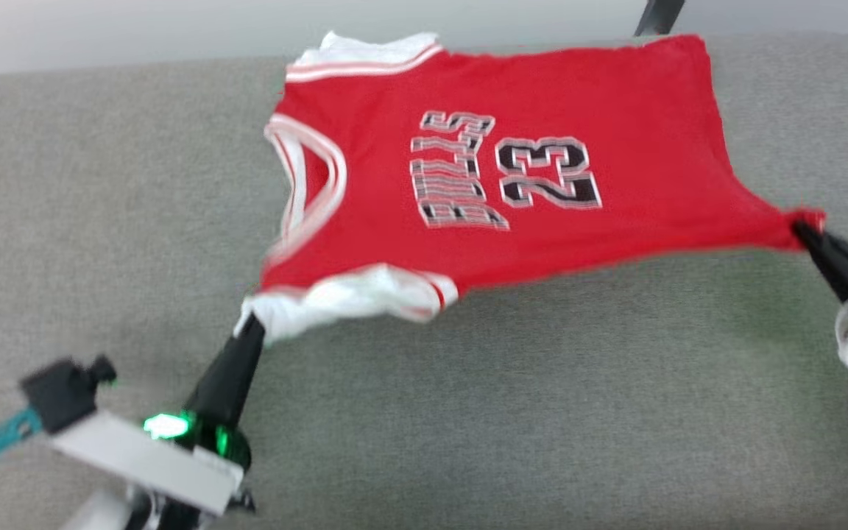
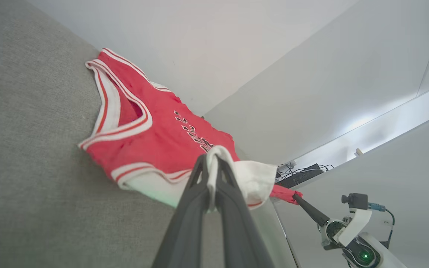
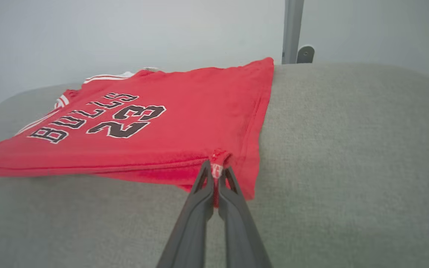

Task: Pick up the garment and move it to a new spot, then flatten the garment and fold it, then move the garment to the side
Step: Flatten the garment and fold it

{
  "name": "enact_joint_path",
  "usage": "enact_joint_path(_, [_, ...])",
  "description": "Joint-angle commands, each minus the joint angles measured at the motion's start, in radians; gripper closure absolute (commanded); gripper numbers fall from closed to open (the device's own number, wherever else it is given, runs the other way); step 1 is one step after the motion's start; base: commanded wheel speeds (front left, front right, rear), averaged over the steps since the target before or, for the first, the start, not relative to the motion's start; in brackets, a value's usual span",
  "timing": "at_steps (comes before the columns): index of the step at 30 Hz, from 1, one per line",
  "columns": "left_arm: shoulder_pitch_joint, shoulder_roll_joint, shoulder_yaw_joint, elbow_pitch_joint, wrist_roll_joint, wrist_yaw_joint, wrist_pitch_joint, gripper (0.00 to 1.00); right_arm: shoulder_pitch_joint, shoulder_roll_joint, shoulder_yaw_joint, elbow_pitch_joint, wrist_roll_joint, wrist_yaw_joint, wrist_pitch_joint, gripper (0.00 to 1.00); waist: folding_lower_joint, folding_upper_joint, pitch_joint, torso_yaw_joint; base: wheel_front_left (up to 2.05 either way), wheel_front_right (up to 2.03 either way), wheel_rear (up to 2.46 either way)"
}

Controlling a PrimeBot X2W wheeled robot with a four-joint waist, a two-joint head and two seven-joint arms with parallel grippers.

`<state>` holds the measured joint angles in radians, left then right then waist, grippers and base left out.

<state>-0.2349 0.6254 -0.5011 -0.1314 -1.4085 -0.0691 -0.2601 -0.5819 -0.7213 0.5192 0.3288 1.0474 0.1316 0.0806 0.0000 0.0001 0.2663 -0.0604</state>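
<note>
The garment [image 1: 615,125] is spread front side up on a desk [image 1: 100,184] covered in grey fabric, collar toward the robot's left and hem toward its right. Black lettering edged in white is read on the chest: "BULLS" [image 1: 453,173] above the number "23" [image 1: 549,173]. No other label can be read.

The left gripper [image 1: 251,324] is closed tight on the near white sleeve [image 2: 251,178]. The right gripper [image 1: 799,227] is closed tight on the near red hem corner [image 3: 218,156]. The near edge is drawn taut between them and raised well off the desk.
</note>
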Motion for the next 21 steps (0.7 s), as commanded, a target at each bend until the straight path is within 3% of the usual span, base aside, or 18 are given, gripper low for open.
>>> enact_joint_path(1, [0.051,0.005,0.019,-0.040,0.015,0.016,-0.005,1.00,0.048,-0.018,-0.021,-0.022,-0.003,-0.002,0.005,1.00,0.0000,-0.0001,-0.010,-0.013,0.00,0.00,0.00])
enact_joint_path(7, [0.249,0.008,0.088,-0.228,0.073,0.081,-0.005,1.00,0.218,-0.043,-0.110,-0.138,-0.024,-0.002,0.036,1.00,0.0000,-0.0001,-0.006,-0.030,0.00,0.00,0.00])
enact_joint_path(12, [0.323,0.014,0.110,-0.328,0.103,0.119,-0.004,1.00,0.329,-0.026,-0.210,-0.230,-0.051,-0.002,0.079,1.00,0.0000,-0.0001,0.011,-0.036,0.00,0.00,0.00])
enact_joint_path(21, [0.147,0.018,0.080,-0.259,0.129,0.110,0.089,1.00,0.280,0.059,-0.334,-0.280,-0.145,-0.002,0.199,1.00,0.0000,-0.0001,0.057,-0.035,0.00,0.00,0.00])
